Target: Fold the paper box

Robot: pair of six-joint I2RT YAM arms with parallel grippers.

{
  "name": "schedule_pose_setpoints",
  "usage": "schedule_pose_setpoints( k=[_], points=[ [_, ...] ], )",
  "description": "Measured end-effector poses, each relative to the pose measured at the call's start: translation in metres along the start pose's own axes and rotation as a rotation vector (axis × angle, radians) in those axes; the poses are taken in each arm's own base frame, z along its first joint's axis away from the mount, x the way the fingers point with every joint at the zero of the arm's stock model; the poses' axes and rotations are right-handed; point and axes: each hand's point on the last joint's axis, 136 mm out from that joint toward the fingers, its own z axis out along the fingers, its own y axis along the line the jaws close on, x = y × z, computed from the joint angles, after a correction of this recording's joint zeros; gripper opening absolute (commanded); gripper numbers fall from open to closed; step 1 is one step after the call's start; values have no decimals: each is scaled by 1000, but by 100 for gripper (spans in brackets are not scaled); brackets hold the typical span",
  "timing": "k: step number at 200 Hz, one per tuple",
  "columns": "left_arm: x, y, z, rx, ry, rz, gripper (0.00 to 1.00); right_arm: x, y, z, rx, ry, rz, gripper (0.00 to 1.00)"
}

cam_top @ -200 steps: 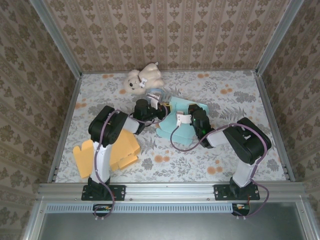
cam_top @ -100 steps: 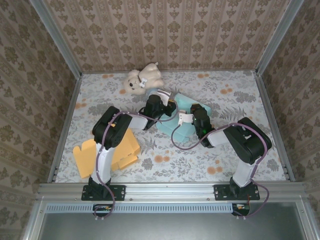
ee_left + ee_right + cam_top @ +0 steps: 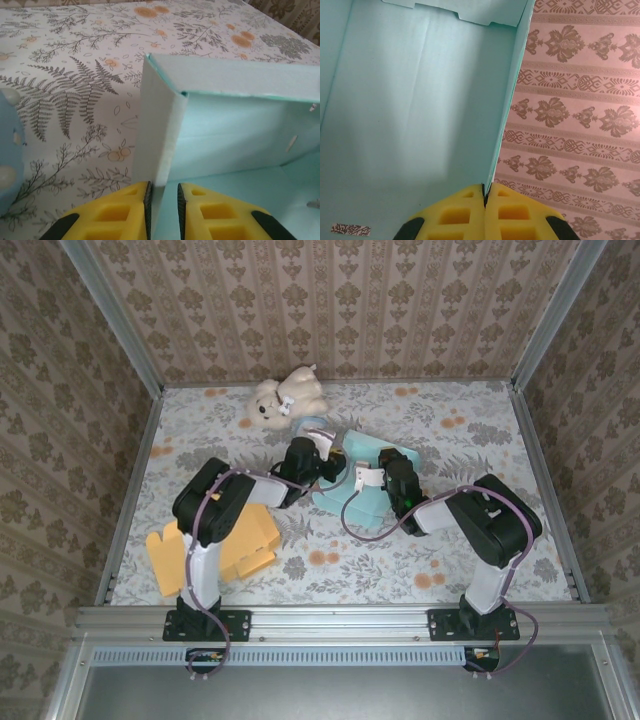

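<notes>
The pale teal paper box (image 3: 362,492) stands partly raised at the table's middle, between both arms. My left gripper (image 3: 326,468) reaches it from the left. In the left wrist view its yellow fingers (image 3: 125,210) straddle the lower end of an upright side wall of the box (image 3: 235,125); the left gripper (image 3: 164,192) is narrowly open, the wall against the left pad. My right gripper (image 3: 380,464) holds the box's right side. In the right wrist view the right gripper (image 3: 485,192) is shut on the thin edge of a wall, the box's inside (image 3: 420,100) to its left.
A cream plush toy (image 3: 285,395) lies at the back, close behind the box. A flat orange cardboard box (image 3: 215,540) lies by the left arm's base. A blue rounded object (image 3: 7,150) sits just left of the left gripper. Patterned walls (image 3: 580,125) enclose the table.
The left gripper swung right onto the box, then eased back a little. The box's walls came up and it now looks more compact. The right gripper kept its hold.
</notes>
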Motion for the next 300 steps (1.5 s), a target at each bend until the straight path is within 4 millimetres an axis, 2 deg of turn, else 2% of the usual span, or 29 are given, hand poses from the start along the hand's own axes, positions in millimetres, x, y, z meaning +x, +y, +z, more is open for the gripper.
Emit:
schedule_pose_setpoints(
  k=[40,63,105,153,191,226,271,300],
  points=[
    [19,-15,-14,50,44,-9,23,-3,-1,0,2,-11,1,0],
    [17,-19,-13,72,44,-17,23,-3,-1,0,2,-15,1,0],
    [-4,-12,3,60,16,-24,23,-5,-1,0,2,-23,1,0],
    [-10,-2,15,39,25,-31,20,-5,-2,1,3,-25,2,0],
    [-8,-3,21,23,32,-26,17,-5,-2,1,3,-24,2,0],
    [3,-4,25,2,54,-18,12,-6,-2,1,2,-26,3,0],
    [1,2,32,-2,53,-34,0,-6,-2,1,2,-27,18,0],
    [0,1,33,-21,48,-50,0,-6,-2,1,2,-27,22,0]
  ],
)
